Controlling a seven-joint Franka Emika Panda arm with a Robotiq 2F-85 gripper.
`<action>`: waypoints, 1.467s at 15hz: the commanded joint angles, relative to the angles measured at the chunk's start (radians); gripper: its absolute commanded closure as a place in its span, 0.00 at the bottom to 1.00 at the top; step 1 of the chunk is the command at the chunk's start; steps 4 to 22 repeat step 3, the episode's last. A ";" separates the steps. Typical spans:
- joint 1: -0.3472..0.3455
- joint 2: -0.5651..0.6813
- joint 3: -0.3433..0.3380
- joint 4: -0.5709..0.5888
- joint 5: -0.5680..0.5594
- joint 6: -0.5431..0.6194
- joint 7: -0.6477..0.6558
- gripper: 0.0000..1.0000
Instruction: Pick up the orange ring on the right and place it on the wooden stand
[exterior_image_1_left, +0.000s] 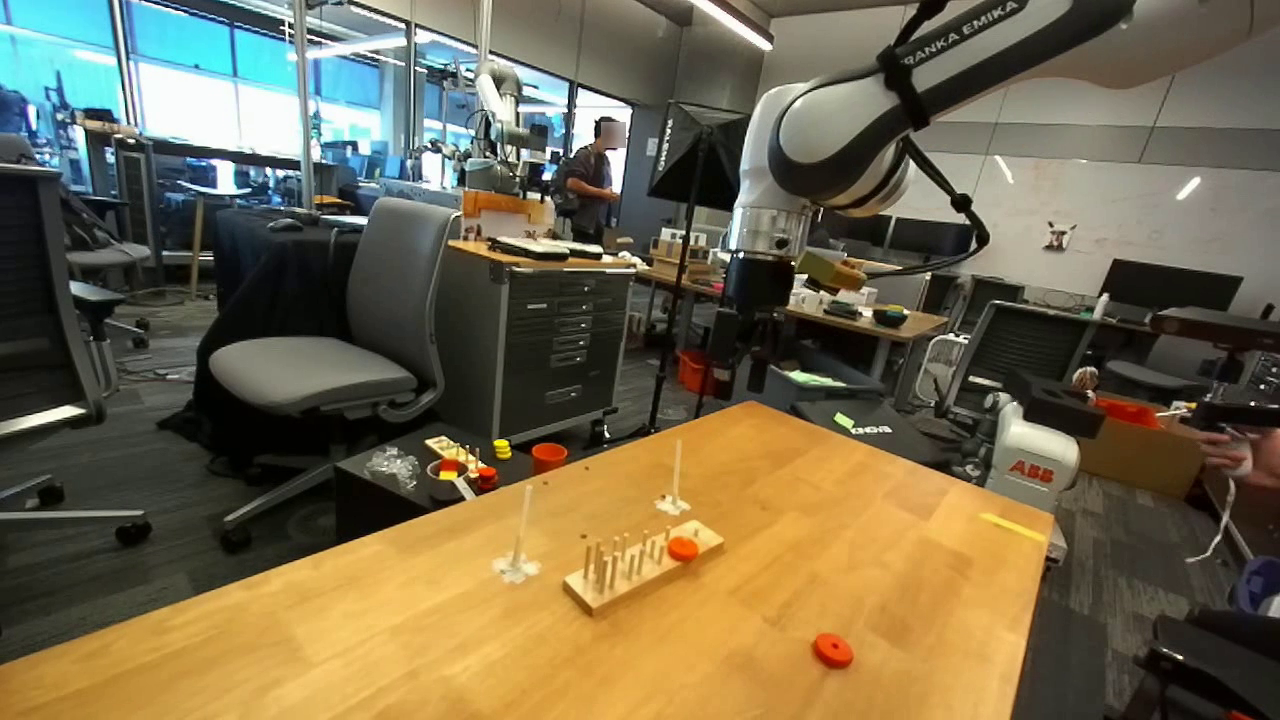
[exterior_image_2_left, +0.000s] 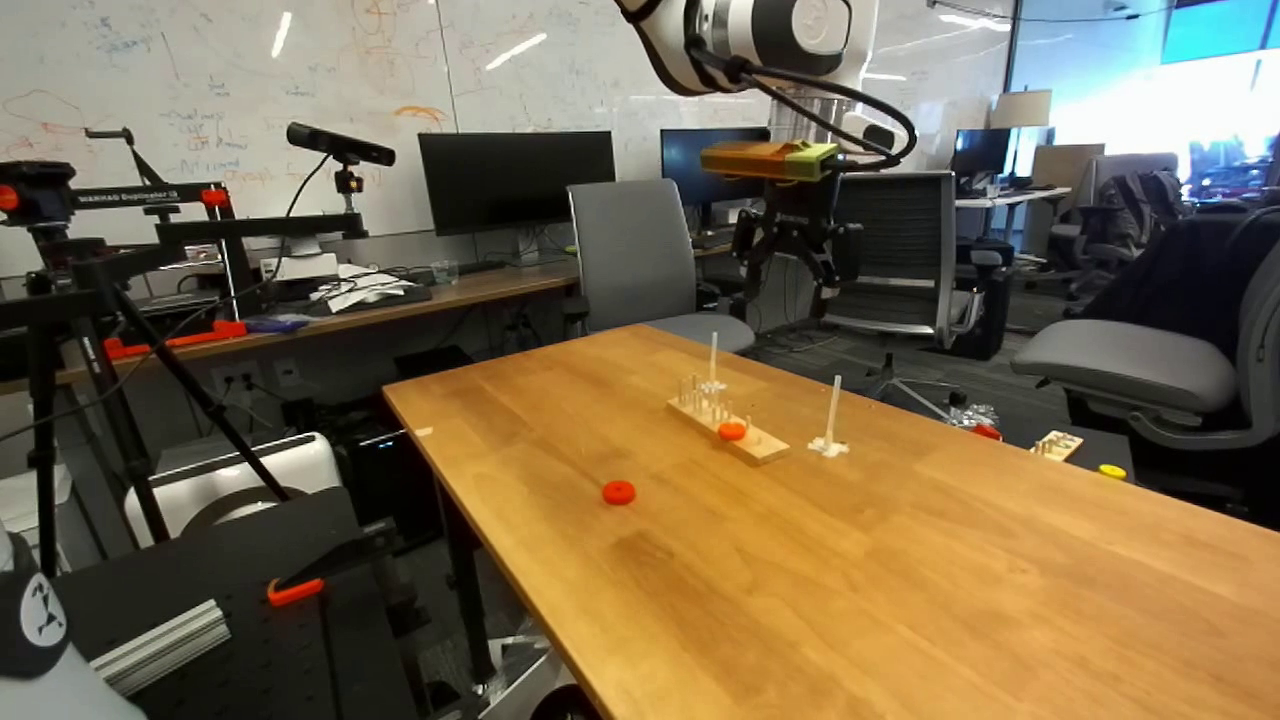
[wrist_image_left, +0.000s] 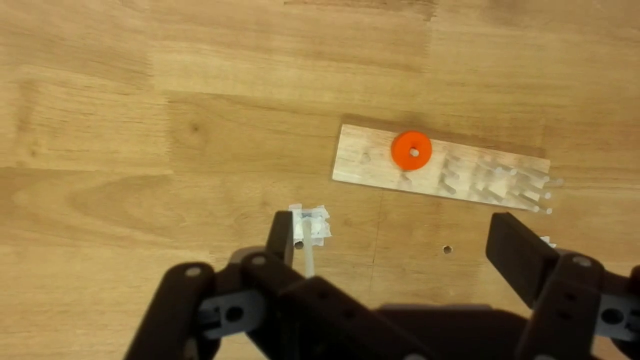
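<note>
My gripper (wrist_image_left: 392, 237) is spread wide, empty. The orange ring (exterior_image_1_left: 832, 657) lies well apart from the wooden stand (exterior_image_1_left: 652, 577), outside my wrist view, so I could totally snag the pegged ring (wrist_image_left: 401, 150) instead.

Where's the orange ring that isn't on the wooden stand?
In an exterior view, the orange ring lies flat on the tabletop, right of centre near the bottom; its nearest neighbour, the wooden stand, lies up and to the left.
</note>
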 joint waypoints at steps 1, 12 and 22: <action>0.007 0.006 -0.008 0.005 0.004 -0.003 -0.002 0.00; 0.007 0.013 -0.008 0.005 0.004 -0.003 -0.002 0.00; 0.007 0.013 -0.008 0.005 0.004 -0.003 -0.002 0.00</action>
